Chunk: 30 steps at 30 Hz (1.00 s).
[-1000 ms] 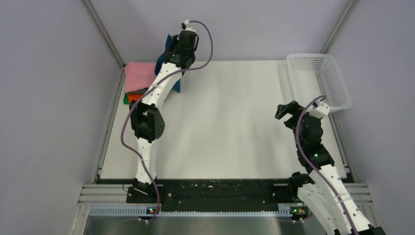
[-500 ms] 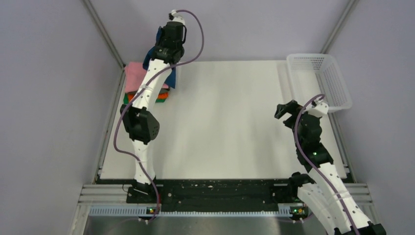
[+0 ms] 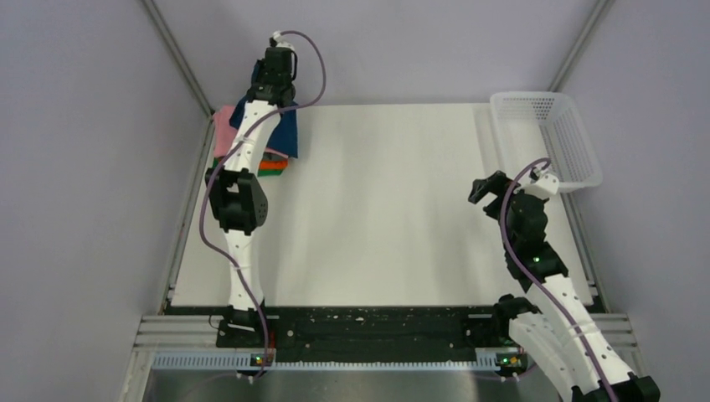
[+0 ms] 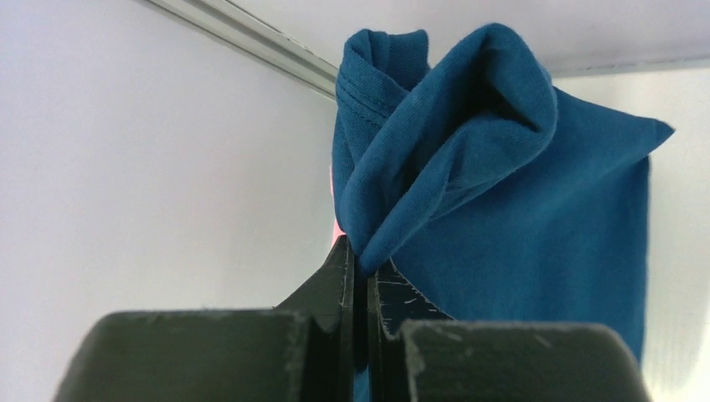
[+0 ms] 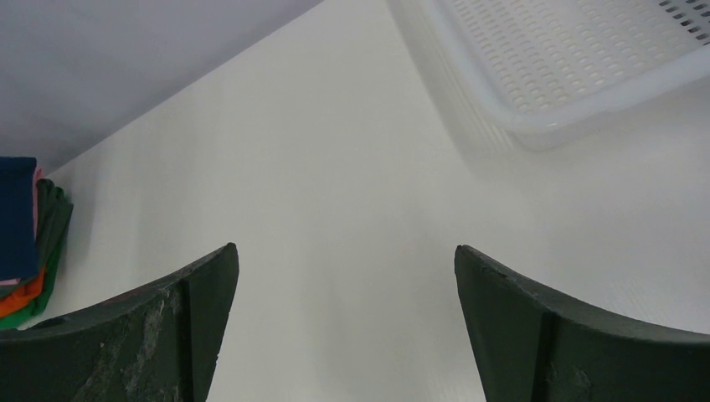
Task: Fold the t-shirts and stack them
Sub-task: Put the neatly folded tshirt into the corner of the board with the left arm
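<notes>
Navy t-shirt (image 4: 502,193) bunched, clamped in the left gripper (image 4: 358,268), hanging above the folded stack (image 3: 272,165) at the far-left corner. Looks like the stacking step; next: lower, spread flat, release. Right gripper (image 5: 343,327) wide, empty.

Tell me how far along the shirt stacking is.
Done: pink, orange and green shirts lie piled in the far left corner. In hand: the left gripper is shut on the navy shirt over that pile. Left: release it on top. The right gripper is open, empty.
</notes>
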{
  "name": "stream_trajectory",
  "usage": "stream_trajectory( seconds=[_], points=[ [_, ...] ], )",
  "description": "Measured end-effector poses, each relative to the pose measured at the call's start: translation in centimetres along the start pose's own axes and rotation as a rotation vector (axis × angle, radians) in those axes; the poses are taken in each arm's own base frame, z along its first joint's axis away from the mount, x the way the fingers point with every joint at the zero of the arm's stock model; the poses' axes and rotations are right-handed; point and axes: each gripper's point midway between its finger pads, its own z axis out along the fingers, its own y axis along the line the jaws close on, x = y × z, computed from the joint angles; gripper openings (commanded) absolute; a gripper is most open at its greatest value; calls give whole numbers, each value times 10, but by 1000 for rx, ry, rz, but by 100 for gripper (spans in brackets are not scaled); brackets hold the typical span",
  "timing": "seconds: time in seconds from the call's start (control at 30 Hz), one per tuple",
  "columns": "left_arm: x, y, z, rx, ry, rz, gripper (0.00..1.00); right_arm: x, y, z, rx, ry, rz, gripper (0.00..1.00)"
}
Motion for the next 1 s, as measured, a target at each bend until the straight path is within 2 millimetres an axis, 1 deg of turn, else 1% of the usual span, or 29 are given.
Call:
stream_trajectory(
  seconds=[0.07,0.17,0.33,0.47,0.63,0.67,0.7,0.73,0.8,0.83,0.87,0.9,1.0],
  points=[
    [8,0,11,-5,16,10,0,1,-1,1,5,2,-5,98],
    [26,3,26,-11,45,27,0,2,-3,2,16,5,-13,98],
    [57,15,47,-29,99,30,0,11,-7,8,37,35,-27,98],
    [70,27,58,-37,118,7,0,17,-11,11,58,55,-46,98],
    [79,39,69,-34,124,-56,0,15,-16,11,81,43,-58,98],
    [81,41,71,-38,125,-69,5,14,-17,11,85,40,-61,98],
    [82,42,73,-40,126,-78,11,14,-17,11,89,38,-63,98],
    [85,43,76,-44,128,-89,21,13,-18,11,91,36,-64,98],
    [88,43,81,-53,129,-102,51,13,-19,11,96,33,-65,98],
    [91,43,85,-61,132,-107,70,13,-19,11,97,34,-66,98],
    [93,43,87,-72,134,-110,92,13,-19,11,99,34,-67,98],
    [95,43,91,-88,135,-121,98,13,-20,11,100,34,-67,98],
    [100,47,98,-141,140,-144,99,13,-21,10,105,36,-73,98]
  ],
)
